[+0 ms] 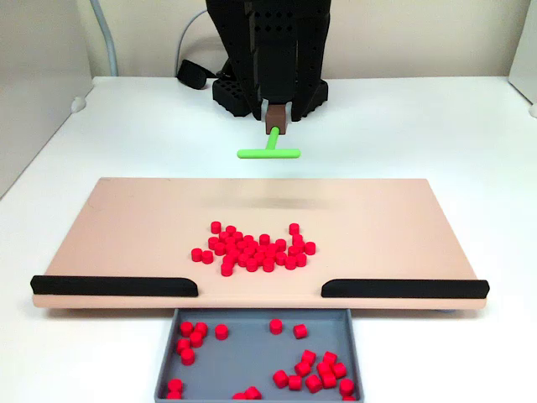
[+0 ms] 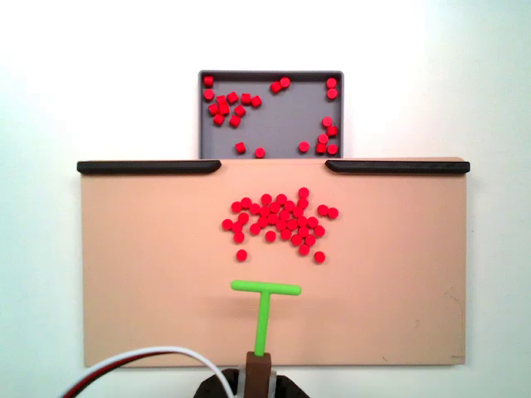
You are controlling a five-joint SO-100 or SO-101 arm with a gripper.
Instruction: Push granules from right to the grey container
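A loose pile of red granules (image 1: 256,249) (image 2: 278,220) lies in the middle of the beige board (image 1: 126,227) (image 2: 149,274). More granules (image 1: 315,374) (image 2: 228,108) are scattered inside the grey container (image 1: 252,357) (image 2: 282,116), which sits against the board's edge at the gap between two black strips. My gripper (image 1: 275,126) (image 2: 259,377) is shut on the brown handle of a green T-shaped pusher (image 1: 268,152) (image 2: 265,290). The pusher's crossbar hovers on the side of the pile away from the container, a short gap from the nearest granules.
Black strips (image 1: 113,286) (image 1: 403,289) border the board's container-side edge on both sides of the opening. The arm's black base (image 1: 268,84) stands behind the board on the white table. A white and red cable (image 2: 141,365) trails beside the gripper.
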